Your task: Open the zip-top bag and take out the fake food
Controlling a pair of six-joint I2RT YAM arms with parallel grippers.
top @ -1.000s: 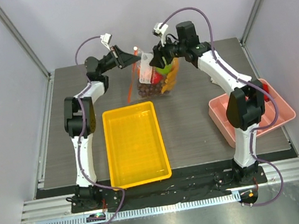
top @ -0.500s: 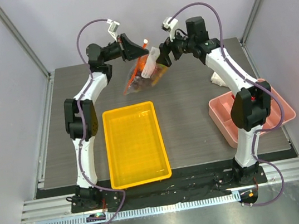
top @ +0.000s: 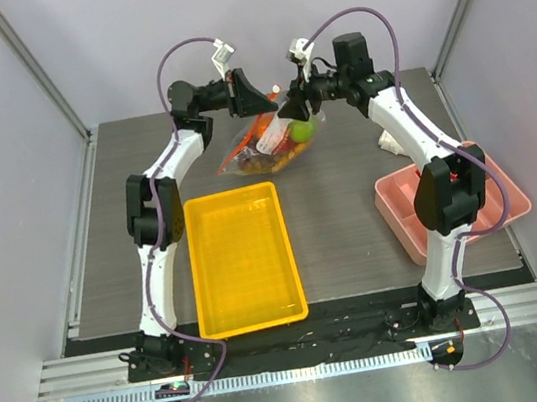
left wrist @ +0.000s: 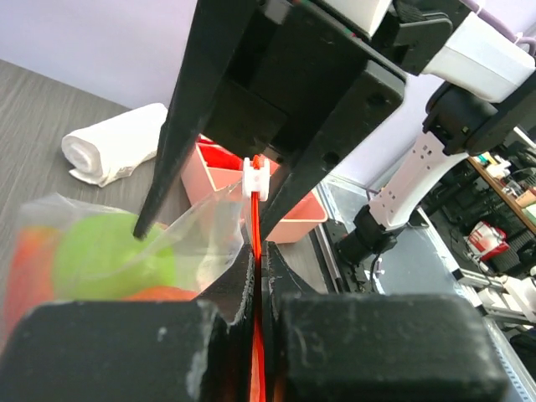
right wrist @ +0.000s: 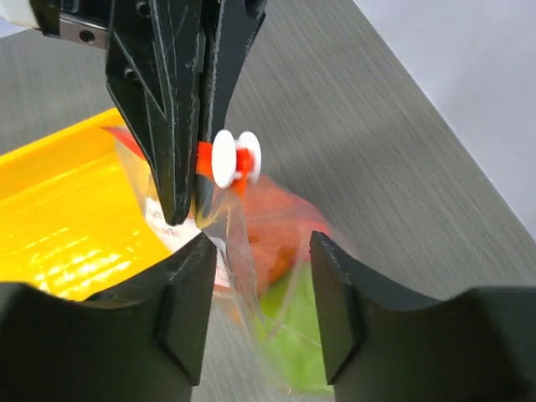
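Left gripper (top: 270, 102) clamped on orange-red zip strip (left wrist: 256, 243) of zip-top bag (top: 263, 149). Bag hangs above table, just beyond far edge of yellow tray (top: 243, 265). Right gripper (top: 288, 111) fingers apart, straddling bag mouth. Fake food (top: 301, 131) inside bag.

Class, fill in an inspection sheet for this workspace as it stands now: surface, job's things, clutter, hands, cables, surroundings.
Surface: dark wood-grain table.
Job's things: zip-top bag held by its mouth between the arms, fake food inside it; white slider on the orange zip strip.
Clutter: yellow tray just in front of the bag; pink tray at the right; white cloth roll near it.
Hands: left hand shut on the zip strip; right hand open, fingers apart near the slider.
Cables: purple cables arch over both arms, clear of the bag.
Surroundings: pale walls, metal posts; shelves and equipment seen beyond.
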